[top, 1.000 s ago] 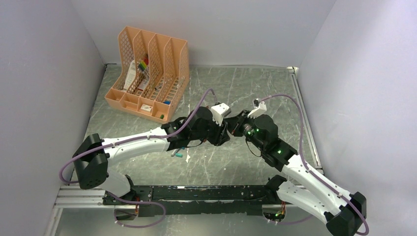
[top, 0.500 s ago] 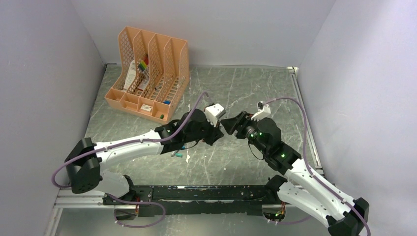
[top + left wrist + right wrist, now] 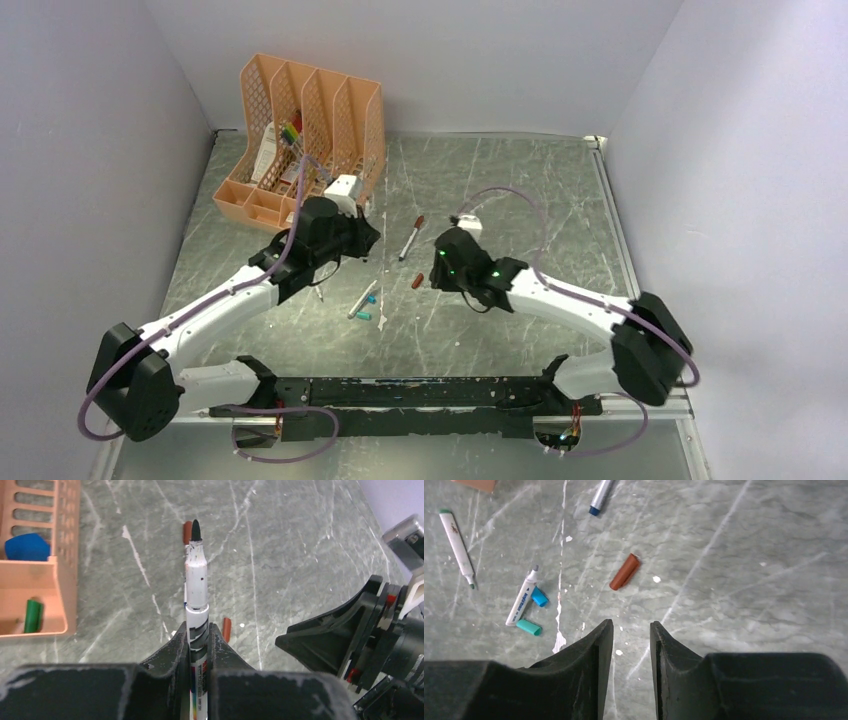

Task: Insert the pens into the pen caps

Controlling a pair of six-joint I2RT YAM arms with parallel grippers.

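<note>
- Grey marbled table (image 3: pixel 520 190) carried the loose parts near the middle of the top view.
- At the bottom centre of the left wrist view, the left gripper (image 3: pixel 198 630) was clamped on a white pen (image 3: pixel 196 575). The pen's bare dark tip pointed toward the top of the frame.
- In the right wrist view, the right gripper (image 3: pixel 630 630) hovered with its jaws slightly apart and nothing between them.
- Just above that gap lay a red-brown cap (image 3: pixel 624 572).
- At the left of the same view, an uncapped pen (image 3: pixel 522 596) lay with a blue cap (image 3: pixel 539 597) and a teal cap (image 3: pixel 529 627) just beside it.
- An orange organiser (image 3: pixel 362 120) stood at the upper left of the top view.
</note>
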